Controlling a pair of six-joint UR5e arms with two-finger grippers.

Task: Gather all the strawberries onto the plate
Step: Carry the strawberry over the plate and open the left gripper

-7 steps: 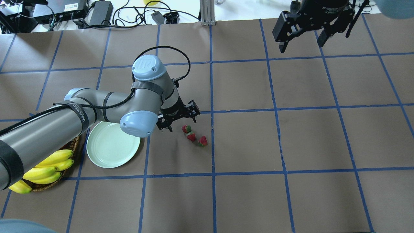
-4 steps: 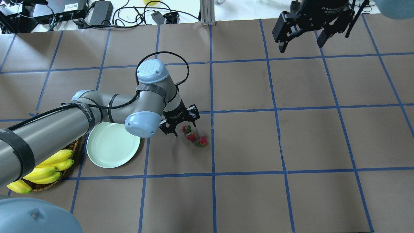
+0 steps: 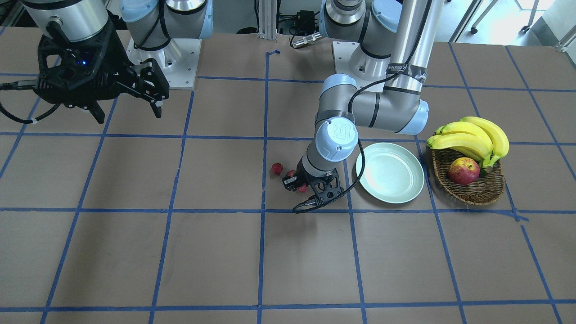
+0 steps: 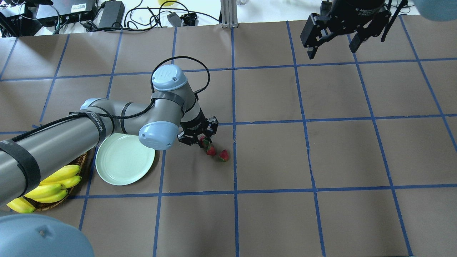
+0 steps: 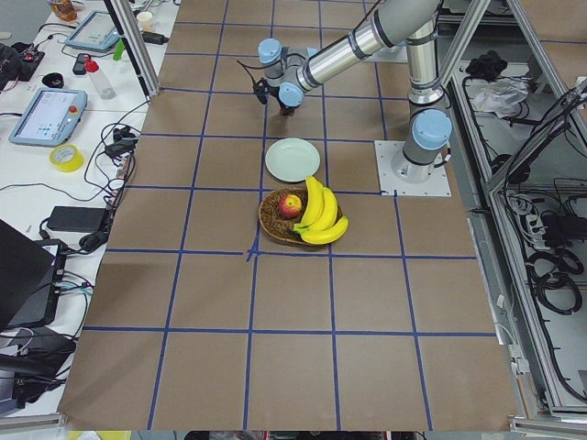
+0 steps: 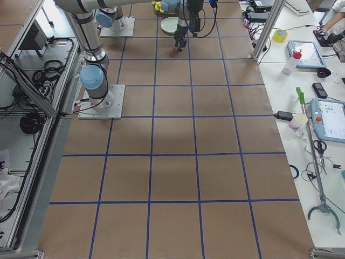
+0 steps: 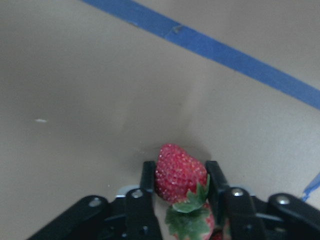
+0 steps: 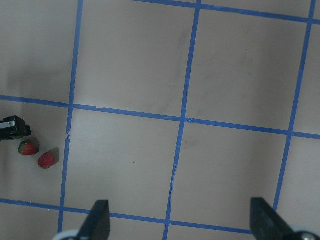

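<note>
Three strawberries lie in a short row on the brown table. My left gripper (image 4: 200,138) is down at the one nearest the plate (image 4: 204,142) and is shut on it. In the left wrist view that berry (image 7: 180,172) sits between both fingers (image 7: 148,176), still low at the table. The other two strawberries (image 4: 211,150) (image 4: 224,155) lie free just beyond, and they also show in the right wrist view (image 8: 27,147) (image 8: 46,160). The pale green plate (image 4: 123,164) is empty, left of the gripper. My right gripper (image 4: 332,51) is open and empty, high at the far right.
A wicker basket (image 3: 468,191) with bananas (image 3: 472,135) and an apple (image 3: 463,171) stands beside the plate (image 3: 389,173), on the side away from the berries. My left forearm (image 4: 71,139) reaches over the plate's edge. Cables and boxes lie past the table's far edge (image 4: 107,14).
My left gripper has moved toward the berries and down onto the nearest strawberry, and its fingers have closed in around it. The right arm has hardly moved.
</note>
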